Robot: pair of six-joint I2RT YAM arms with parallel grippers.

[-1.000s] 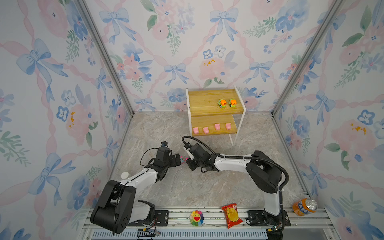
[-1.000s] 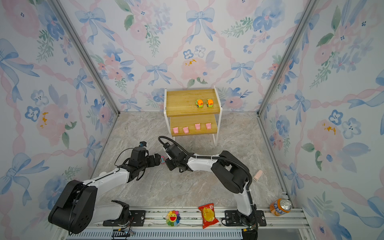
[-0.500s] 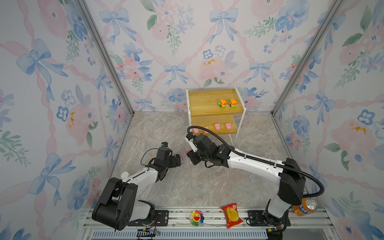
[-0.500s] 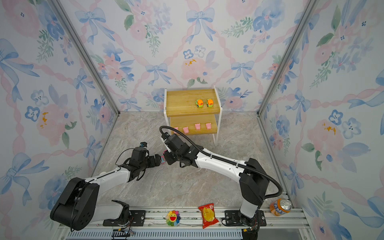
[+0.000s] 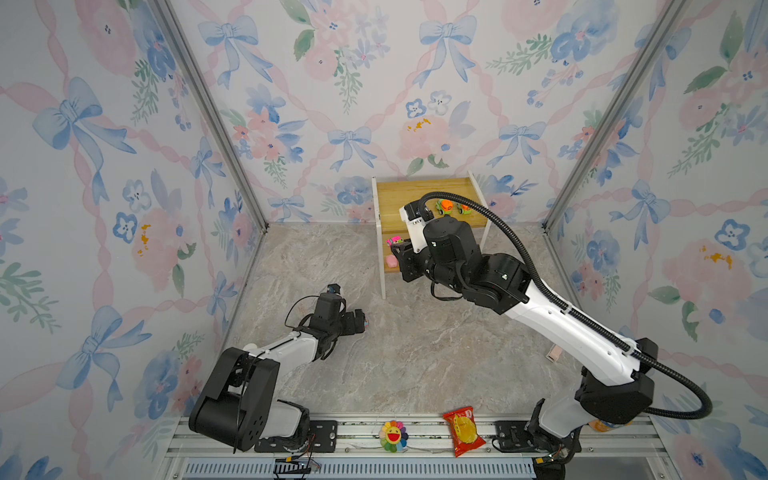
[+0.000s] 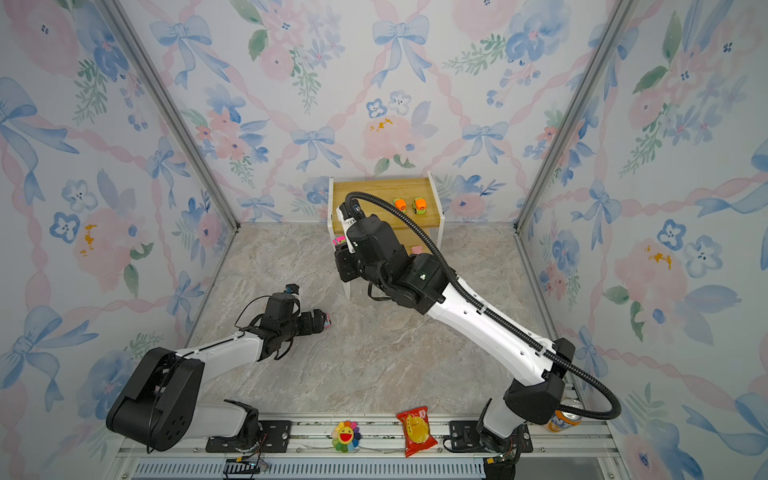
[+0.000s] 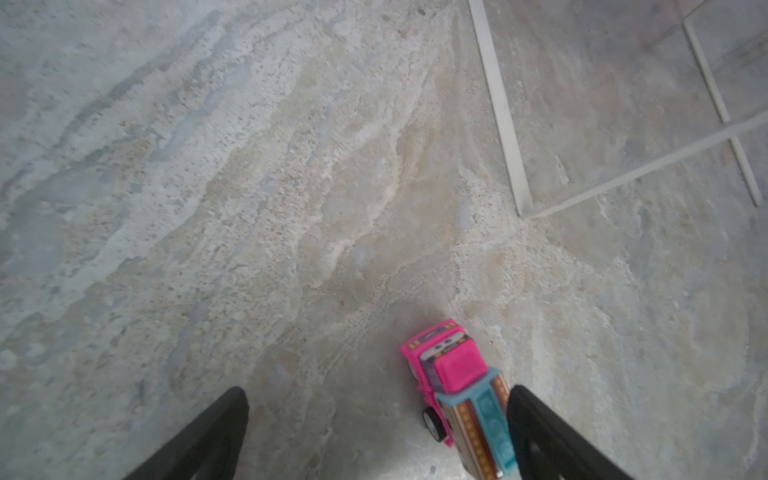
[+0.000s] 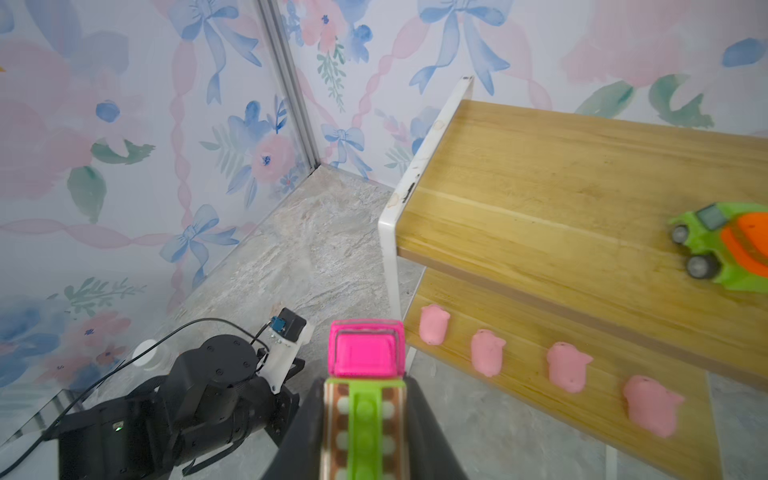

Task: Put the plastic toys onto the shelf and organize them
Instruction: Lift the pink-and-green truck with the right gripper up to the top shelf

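Top views, right arm: a second earlier I had the right gripper (image 5: 397, 248) low at mid-table beside the left gripper (image 5: 360, 322); now it stood raised at the left front corner of the shelf (image 5: 419, 192).
Top views, load: pink-and-green car (image 5: 393, 240) pinched in it, not yet set on a board.
Top views, top board: two green cars with orange tops (image 6: 400, 204) side by side, unmoved.
Left wrist: fingers spread wide; pink-and-teal car (image 7: 457, 386) on the table (image 7: 249, 208) between them, against one finger, ungripped.
Right wrist: jaws pressed on the car's sides; four pink pigs (image 8: 567, 370) in a row on the lower board.
Meaning: carry nearly done; I judged a set-down on the top board came next, with one car remaining.
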